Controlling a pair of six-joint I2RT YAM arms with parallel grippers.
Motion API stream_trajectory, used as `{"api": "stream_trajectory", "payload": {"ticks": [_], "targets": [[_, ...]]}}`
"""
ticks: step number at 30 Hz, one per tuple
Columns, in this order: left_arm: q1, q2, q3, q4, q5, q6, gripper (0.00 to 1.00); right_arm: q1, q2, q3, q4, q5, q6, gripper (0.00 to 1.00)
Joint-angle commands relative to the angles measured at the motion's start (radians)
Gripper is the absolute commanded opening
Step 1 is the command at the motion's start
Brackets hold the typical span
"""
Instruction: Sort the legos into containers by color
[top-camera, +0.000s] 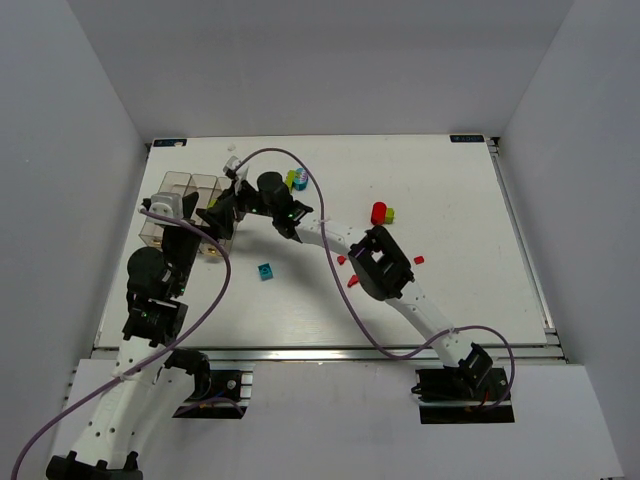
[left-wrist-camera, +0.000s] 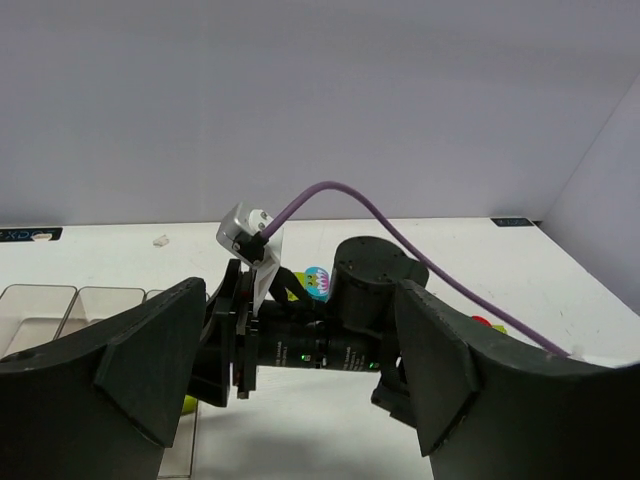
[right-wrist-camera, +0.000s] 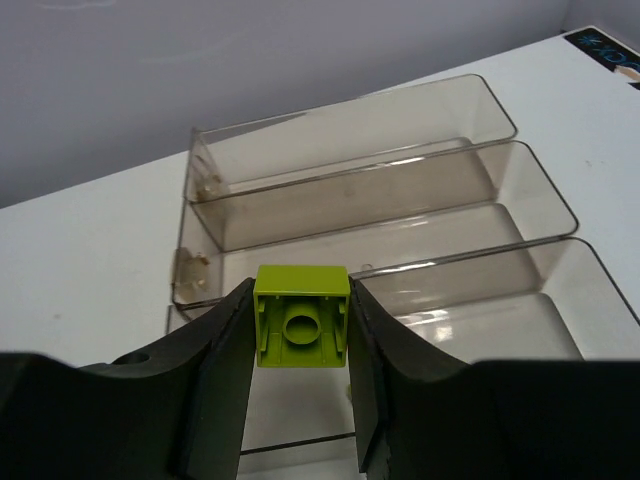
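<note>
My right gripper (right-wrist-camera: 300, 330) is shut on a lime green lego (right-wrist-camera: 302, 316) and holds it just above the nearest of three joined clear containers (right-wrist-camera: 480, 290). In the top view the right gripper (top-camera: 220, 215) is over the containers (top-camera: 180, 183) at the left. My left gripper (left-wrist-camera: 300, 400) is open and empty, its fingers wide apart, facing the right arm's wrist; in the top view it (top-camera: 192, 236) is at the containers' near side. Loose on the table are a cyan lego (top-camera: 266, 271), a red cylinder (top-camera: 380, 211) next to a lime piece, a lime and cyan stack (top-camera: 297, 180) and red bits (top-camera: 353, 283).
The right arm (top-camera: 385, 265) stretches across the middle of the table from the near right, trailing a purple cable (top-camera: 330, 270). The left arm (top-camera: 150, 300) stands at the near left. White walls enclose the table on three sides.
</note>
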Motion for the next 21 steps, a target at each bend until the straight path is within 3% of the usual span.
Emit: {"api": "stream_trajectory", "payload": {"ticks": [1, 5, 9, 15, 17, 19, 20, 21], "targets": [[0.005, -0.01, -0.001, 0.017, 0.014, -0.013, 0.86, 0.005, 0.013, 0.048, 0.116, 0.091, -0.027, 0.09], [0.005, -0.013, -0.001, 0.015, 0.014, -0.019, 0.88, 0.01, 0.013, 0.025, 0.128, 0.082, -0.044, 0.42], [0.005, -0.009, -0.003, 0.015, 0.045, -0.025, 0.88, 0.011, 0.012, 0.034, 0.142, 0.076, -0.053, 0.57], [0.005, 0.002, -0.003, 0.017, 0.055, -0.023, 0.88, 0.008, -0.01, 0.025, 0.144, 0.071, -0.05, 0.68], [0.005, 0.011, -0.006, 0.02, 0.064, -0.025, 0.86, 0.0, -0.024, 0.02, 0.133, 0.083, -0.05, 0.66], [0.005, 0.02, -0.011, 0.026, 0.082, -0.028, 0.75, -0.012, -0.07, 0.025, 0.064, 0.108, -0.056, 0.47], [0.005, 0.024, -0.012, 0.037, 0.113, -0.032, 0.61, -0.021, -0.089, 0.046, 0.024, 0.145, -0.056, 0.38], [0.005, 0.039, -0.012, 0.043, 0.136, -0.039, 0.31, -0.061, -0.128, 0.064, -0.032, 0.169, -0.053, 0.18]]}}
